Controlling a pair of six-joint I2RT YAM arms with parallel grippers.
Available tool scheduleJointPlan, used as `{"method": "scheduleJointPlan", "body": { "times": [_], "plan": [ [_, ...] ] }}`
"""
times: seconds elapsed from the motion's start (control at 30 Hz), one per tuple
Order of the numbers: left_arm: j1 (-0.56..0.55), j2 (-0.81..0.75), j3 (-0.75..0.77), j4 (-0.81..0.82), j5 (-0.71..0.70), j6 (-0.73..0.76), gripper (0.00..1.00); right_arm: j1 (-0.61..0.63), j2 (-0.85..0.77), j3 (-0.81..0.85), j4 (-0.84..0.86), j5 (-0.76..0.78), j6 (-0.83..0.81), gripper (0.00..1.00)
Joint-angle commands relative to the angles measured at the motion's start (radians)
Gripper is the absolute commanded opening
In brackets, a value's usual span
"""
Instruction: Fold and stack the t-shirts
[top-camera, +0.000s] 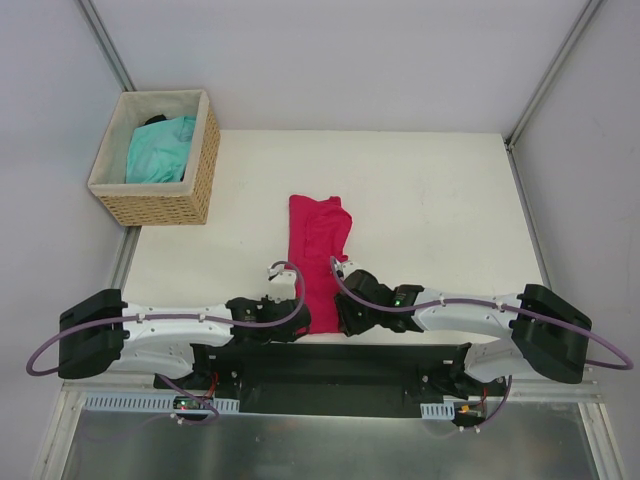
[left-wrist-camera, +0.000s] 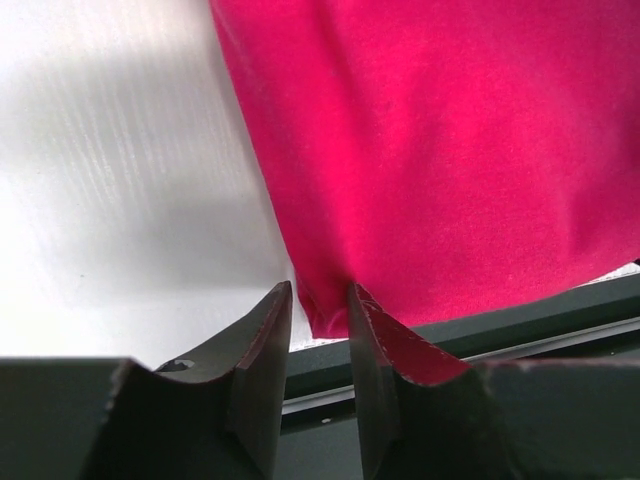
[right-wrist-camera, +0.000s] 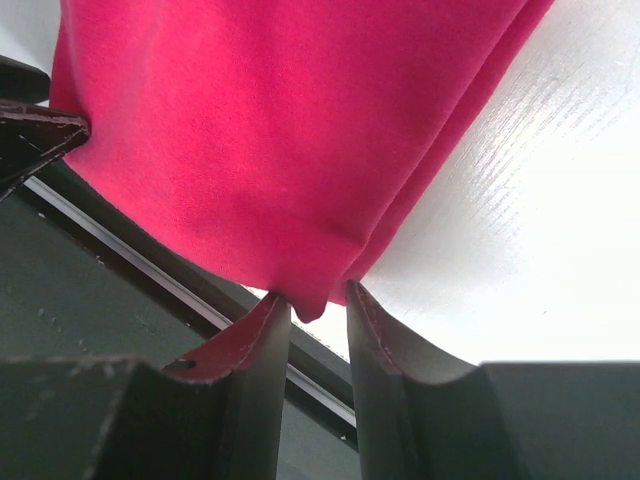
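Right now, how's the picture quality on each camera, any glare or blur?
Top view: even light, sharp, soft shadows only. Left wrist view: table blown out by glare, near fingers dark and soft. Right wrist view: table glares at right, crimson-pink t-shirt well lit.

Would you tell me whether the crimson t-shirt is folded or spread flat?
Folded: the crimson t-shirt lies as a narrow lengthwise strip on the table.

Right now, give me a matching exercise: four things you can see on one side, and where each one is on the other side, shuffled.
1 pink shirt
2 turquoise shirt
3 basket
4 left gripper

A in the basket
B far left corner of the table
C closing on the pink shirt's near corner
D lying mid-table

Pairs: 1-D, 2-A, 3-B, 4-C
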Motion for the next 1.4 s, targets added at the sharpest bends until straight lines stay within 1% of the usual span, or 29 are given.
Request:
{"method": "scheduleJointPlan", "body": {
  "times": [0.0,0.13,0.2,0.23,0.27,0.3,0.33,0.4,0.5,0.6,0.63,0.77,0.97,1.1,1.2,1.23,1.3,1.33,1.37],
  "plan": [
    [-0.011,0.029,0.036,0.006,-0.014,-0.016,0.28,0.006,0.007,0.040,-0.011,0.026,-0.020,0.31],
    [-0.011,0.042,0.048,0.012,-0.019,-0.005,0.21,0.005,0.010,0.042,-0.011,0.023,-0.021,0.30],
    [-0.011,0.043,0.050,0.012,-0.016,-0.005,0.16,0.005,0.009,0.043,-0.009,0.023,-0.021,0.29],
    [-0.011,0.043,0.050,0.012,-0.014,-0.004,0.13,0.006,0.009,0.042,-0.009,0.023,-0.023,0.25],
    [-0.012,0.040,0.052,0.009,-0.014,0.001,0.05,0.006,0.007,0.042,-0.009,0.023,-0.024,0.22],
    [-0.012,0.034,0.052,0.011,-0.015,0.004,0.02,0.006,0.007,0.042,-0.009,0.023,-0.026,0.17],
    [-0.011,0.029,0.052,0.011,-0.017,0.005,0.00,0.005,0.008,0.042,-0.011,0.020,-0.029,0.08],
    [-0.011,0.020,0.052,0.008,-0.025,0.010,0.00,0.006,0.010,0.046,-0.017,0.026,-0.029,0.01],
    [-0.012,0.002,0.053,-0.003,-0.043,0.022,0.00,0.005,-0.011,0.047,-0.029,0.041,-0.033,0.01],
    [-0.011,-0.010,0.076,-0.040,-0.074,0.054,0.00,0.005,-0.050,0.069,-0.089,0.085,-0.047,0.01],
    [-0.011,-0.014,0.097,-0.055,-0.100,0.063,0.00,0.005,-0.060,0.092,-0.131,0.116,-0.064,0.01],
    [-0.009,-0.014,0.162,-0.115,-0.155,0.131,0.00,0.003,-0.093,0.151,-0.202,0.170,-0.105,0.01],
    [0.015,-0.003,0.237,-0.156,-0.178,0.194,0.00,-0.029,-0.062,0.235,-0.261,0.156,-0.150,0.01],
    [0.086,-0.024,0.285,-0.173,-0.157,0.244,0.00,-0.086,-0.041,0.316,-0.299,0.118,-0.182,0.01],
    [0.136,-0.049,0.331,-0.211,-0.123,0.287,0.00,-0.141,-0.008,0.387,-0.372,0.078,-0.211,0.01],
    [0.182,-0.055,0.346,-0.224,-0.108,0.298,0.00,-0.158,0.001,0.448,-0.421,0.049,-0.234,0.01],
    [0.224,-0.061,0.396,-0.251,-0.065,0.333,0.00,-0.211,0.034,0.505,-0.461,0.017,-0.256,0.01],
    [0.267,-0.060,0.413,-0.259,-0.046,0.346,0.00,-0.234,0.047,0.561,-0.493,-0.031,-0.276,0.01],
    [0.287,-0.050,0.436,-0.264,-0.031,0.373,0.00,-0.257,0.061,0.588,-0.507,-0.072,-0.283,0.01]
  ]
}}
